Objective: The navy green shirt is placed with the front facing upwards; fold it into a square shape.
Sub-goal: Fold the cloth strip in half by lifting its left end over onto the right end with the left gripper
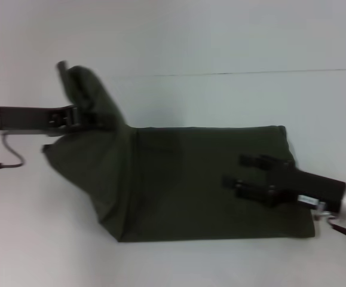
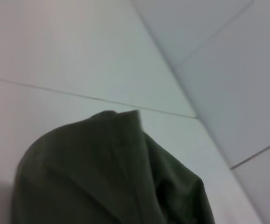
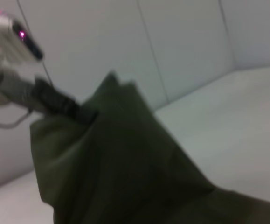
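Left arm: reached in level from the left edge of the head view, its silver cuff at the frame border and a black link running toward the cloth.
Left gripper [image 1: 83,116]: buried in the raised end of the fabric, jaws pinching a fold of it — the right wrist view showed the same gripper [image 3: 81,112] biting into the cloth from the side.
Right arm: came in from the lower right of the head view, angled up and to the left, silver cuff near the frame edge.
Right gripper [image 1: 239,170]: lay over the flat part of the cloth, its two dark fingers [image 1: 259,161] spread apart and holding nothing.
Navy green shirt [image 1: 184,179]: spread across the centre of the head view on the white table [image 1: 220,36], plain green side up; right portion flat and roughly rectangular, left portion lifted into a peaked, draped ridge.
Fabric: matte, soft, dark olive — creased into long diagonal folds where lifted [image 2: 111,177].
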